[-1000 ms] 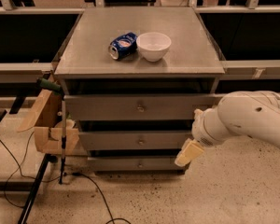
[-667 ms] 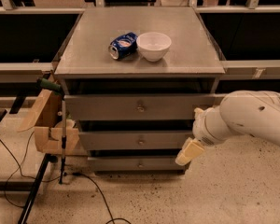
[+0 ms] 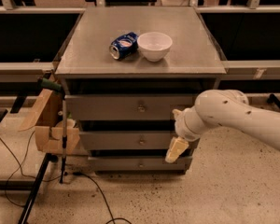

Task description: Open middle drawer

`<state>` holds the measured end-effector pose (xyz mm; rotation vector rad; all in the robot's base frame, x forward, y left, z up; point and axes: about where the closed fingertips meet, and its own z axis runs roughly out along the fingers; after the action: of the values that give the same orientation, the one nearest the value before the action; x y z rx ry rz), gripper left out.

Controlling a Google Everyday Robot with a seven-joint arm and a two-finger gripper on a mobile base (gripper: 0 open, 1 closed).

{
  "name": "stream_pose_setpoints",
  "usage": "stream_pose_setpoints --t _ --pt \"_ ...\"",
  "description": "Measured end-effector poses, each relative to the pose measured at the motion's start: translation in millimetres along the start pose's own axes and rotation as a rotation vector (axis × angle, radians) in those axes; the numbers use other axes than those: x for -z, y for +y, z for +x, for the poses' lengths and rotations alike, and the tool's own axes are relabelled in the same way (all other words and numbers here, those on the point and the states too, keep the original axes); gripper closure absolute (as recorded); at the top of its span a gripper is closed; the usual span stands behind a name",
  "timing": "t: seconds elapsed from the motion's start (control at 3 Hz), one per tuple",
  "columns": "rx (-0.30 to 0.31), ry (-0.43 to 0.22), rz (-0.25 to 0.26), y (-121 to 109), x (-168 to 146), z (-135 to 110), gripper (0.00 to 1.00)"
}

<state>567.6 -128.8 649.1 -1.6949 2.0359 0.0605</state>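
Note:
A grey metal cabinet (image 3: pixel 102 64) has three drawers, all closed. The middle drawer (image 3: pixel 116 141) has a flat grey front with a small round brass knob (image 3: pixel 141 141) at its centre. The top drawer (image 3: pixel 107 107) lies above it and the bottom drawer (image 3: pixel 116 164) below. My gripper (image 3: pixel 176 149), cream-coloured at the end of the white arm (image 3: pixel 233 115), hangs in front of the right end of the middle drawer. It is to the right of the knob and apart from it.
A crushed blue can (image 3: pixel 123 45) lies on its side next to a white bowl (image 3: pixel 154 45) on the cabinet top. A cardboard box with a green-handled rod (image 3: pixel 51 125) and cables (image 3: pixel 91 190) sit at the left on the speckled floor.
My gripper has moved a little to the left, closer to the right end of the middle drawer's front. The drawers have not moved.

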Motion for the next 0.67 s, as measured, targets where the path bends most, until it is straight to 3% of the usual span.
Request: stream_pose_setpoints --t 0.33,0.67 --pt "0.057 0.069 -0.135 0 -56 8 0.00" --pt "0.072 0.120 -0.211 -2 -93 10 0.00"
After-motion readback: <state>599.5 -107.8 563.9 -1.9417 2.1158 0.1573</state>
